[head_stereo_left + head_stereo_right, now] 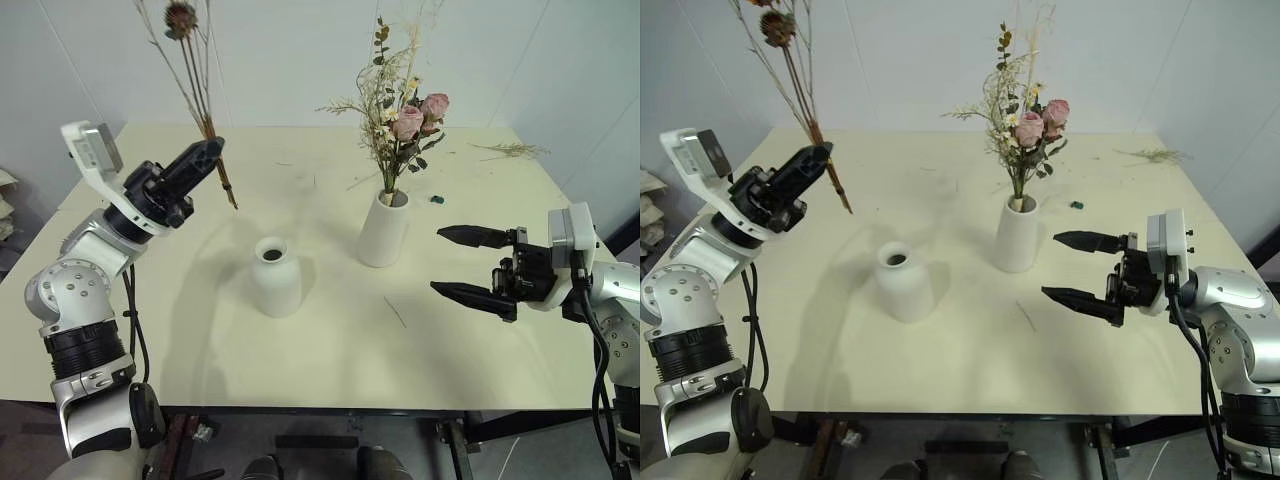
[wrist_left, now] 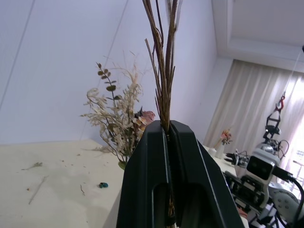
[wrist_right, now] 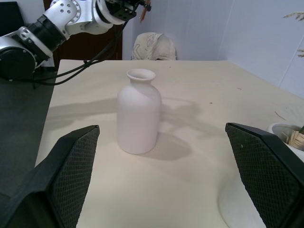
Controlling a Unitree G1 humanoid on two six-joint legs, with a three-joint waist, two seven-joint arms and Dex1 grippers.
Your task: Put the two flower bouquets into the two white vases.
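My left claw grips the brown stems up-left of the jug, ends dangling. My right claw, jaws wide, empty, waits right of it. Risk: splayed stems catch the narrow neck, tipping it (roses already vased).

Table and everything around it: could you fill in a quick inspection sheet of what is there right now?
Surface: pale table, mostly bare.
Job's things: pink rose bouquet stands in the tall vase; jug vase empty; brown-stemmed bunch held up in the air.
Clutter: dried sprig at far right edge; small green bit; twig scraps.
Grippers: left gripper shut on the stems; right gripper open, holding nothing.
Cables: black cables along the left arm.
Surroundings: white walls; curtains and another robot in the left wrist view.
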